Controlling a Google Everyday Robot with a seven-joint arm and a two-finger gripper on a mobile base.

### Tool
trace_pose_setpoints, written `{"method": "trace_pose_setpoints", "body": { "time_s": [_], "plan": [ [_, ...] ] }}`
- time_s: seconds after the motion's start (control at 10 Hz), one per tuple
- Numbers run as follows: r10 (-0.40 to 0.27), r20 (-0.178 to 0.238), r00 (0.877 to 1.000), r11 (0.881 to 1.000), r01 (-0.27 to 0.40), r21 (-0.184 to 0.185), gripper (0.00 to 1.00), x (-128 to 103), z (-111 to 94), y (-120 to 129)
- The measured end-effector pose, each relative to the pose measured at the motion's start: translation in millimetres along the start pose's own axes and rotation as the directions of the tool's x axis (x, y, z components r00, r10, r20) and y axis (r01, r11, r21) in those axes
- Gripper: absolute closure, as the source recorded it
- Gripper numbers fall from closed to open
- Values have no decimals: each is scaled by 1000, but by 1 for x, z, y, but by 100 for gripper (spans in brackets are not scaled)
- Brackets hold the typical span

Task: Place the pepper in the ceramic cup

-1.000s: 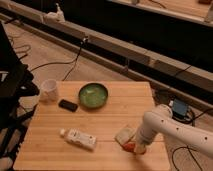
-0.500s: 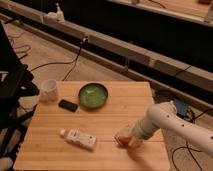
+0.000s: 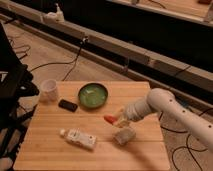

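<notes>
We are logging one frame from the single camera. The white arm (image 3: 167, 104) is reaching in from the 3 o'clock side of the wooden table (image 3: 45, 155), and the gripper (image 3: 116, 120) is sitting just to the 3 o'clock side of the table's centre, pointing toward 9 o'clock. Its jaws are clamping the pepper (image 3: 108, 119), whose red-orange end is sticking out past the fingertips. The pepper is hanging well above the board. The ceramic cup (image 3: 49, 90) is standing upright near the 10 o'clock corner, well apart from the gripper and the pepper. A small black object (image 3: 68, 105) is lying flat just at 4 o'clock from the cup. A green bowl (image 3: 93, 95) is sitting at 12 o'clock from the table's centre, near the far edge, at about 11 o'clock from the pepper. A white bottle (image 3: 78, 138) is lying on its side at 7 o'clock from centre. A crumpled beige item (image 3: 125, 135) is resting near the gripper at its 5 o'clock. We cannot make out what it is.
</notes>
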Motion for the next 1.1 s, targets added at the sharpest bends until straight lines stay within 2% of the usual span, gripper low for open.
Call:
{"method": "trace_pose_setpoints", "body": {
  "time_s": [0.2,0.3,0.4,0.9,1.1],
  "plan": [
    [-37,78,996,999,39,-26,99,-58,23,-19],
    [-51,96,994,997,55,-45,99,-75,32,-22],
    [-55,103,993,997,61,-50,99,-81,35,-22],
    [-57,102,993,997,63,-50,99,-82,35,-23],
    [-86,90,992,995,91,-49,99,-96,41,-30]
  ]
}}
